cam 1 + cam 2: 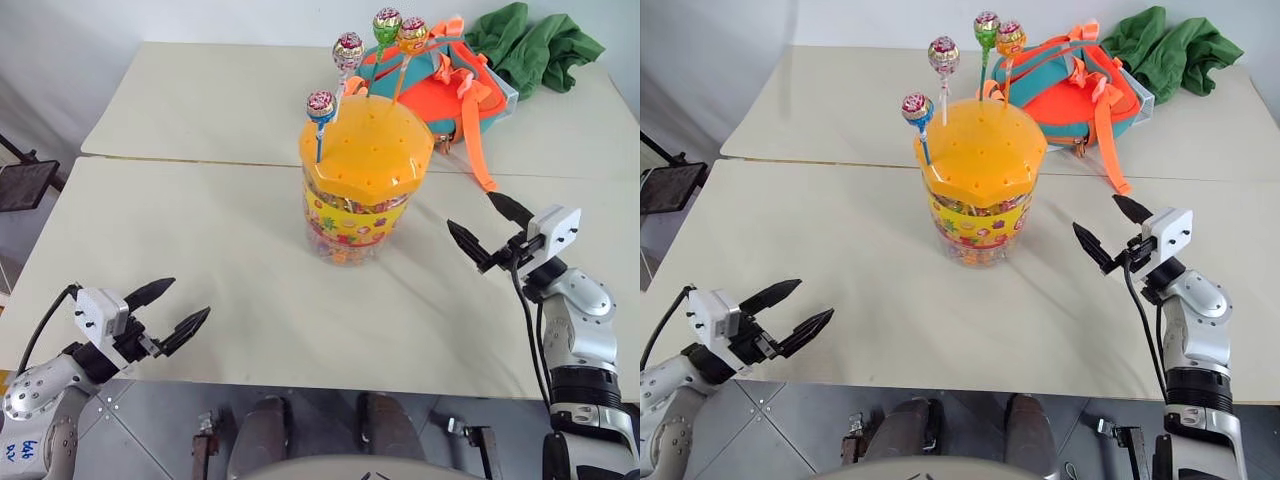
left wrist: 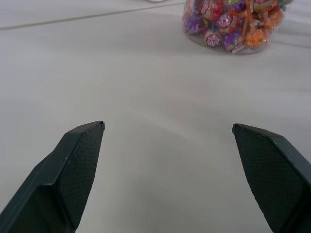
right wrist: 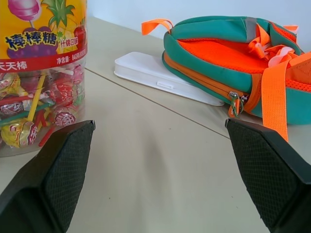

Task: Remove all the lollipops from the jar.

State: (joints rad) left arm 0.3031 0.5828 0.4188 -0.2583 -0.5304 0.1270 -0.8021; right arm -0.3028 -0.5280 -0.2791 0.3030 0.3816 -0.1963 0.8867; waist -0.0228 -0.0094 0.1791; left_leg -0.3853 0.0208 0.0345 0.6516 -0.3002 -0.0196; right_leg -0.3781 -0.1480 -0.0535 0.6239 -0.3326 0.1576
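The jar [image 1: 365, 185] stands mid-table, a clear tub with a domed orange lid and a yellow printed label. Several lollipops stick up from holes in the lid: a blue-pink one [image 1: 320, 104] at the left edge, a pink-purple one [image 1: 348, 48], a green one [image 1: 387, 22] and an orange one [image 1: 413, 34] at the back. My left gripper [image 1: 170, 308] hovers open near the table's front left edge, well short of the jar. To the jar's right, my right gripper [image 1: 489, 226] is open too, holding nothing. The jar's base [image 2: 228, 29] and label [image 3: 41, 43] appear in the wrist views.
An orange-and-teal backpack [image 1: 450, 85] lies behind the jar on the far table, with a strap trailing toward my right gripper. A green cloth [image 1: 535, 45] sits at the back right. A flat white case [image 3: 155, 80] lies under the backpack. A seam [image 1: 200, 162] joins the two tables.
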